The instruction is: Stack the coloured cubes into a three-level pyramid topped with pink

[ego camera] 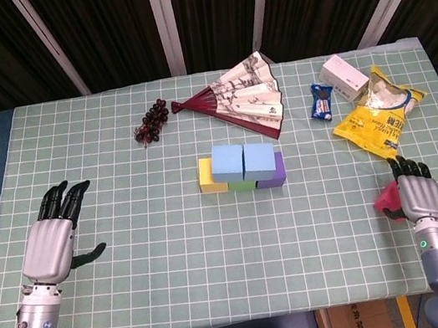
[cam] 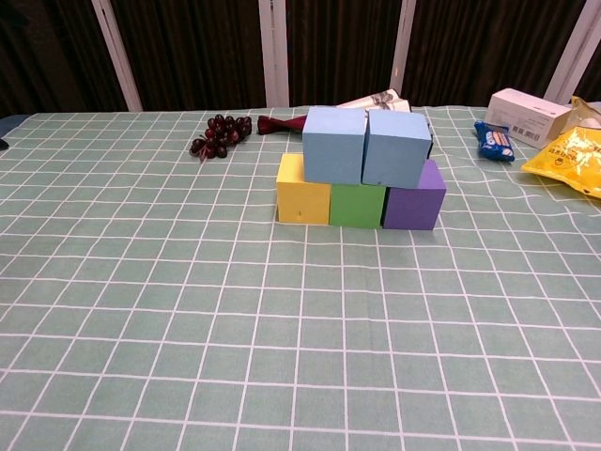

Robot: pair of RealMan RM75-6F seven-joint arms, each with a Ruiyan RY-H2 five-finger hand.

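two levels stand mid-table, so the right hand (ego camera: 417,195), its fingers reaching for the pink cube (ego camera: 388,200) near the table's right edge (partly hidden), should centre it over the seam between the blue cubes (cam: 364,146), while the left hand (ego camera: 49,243) idles empty, fingers apart.

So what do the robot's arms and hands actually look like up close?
Each arm is a rounded tube in a bluish-grey metallic finish, seen in the head view. The left hand has a silver-grey shell over its back and glossy black fingers. The right hand is built the same way, and a small green light glows on its wrist. Some loose cables show.
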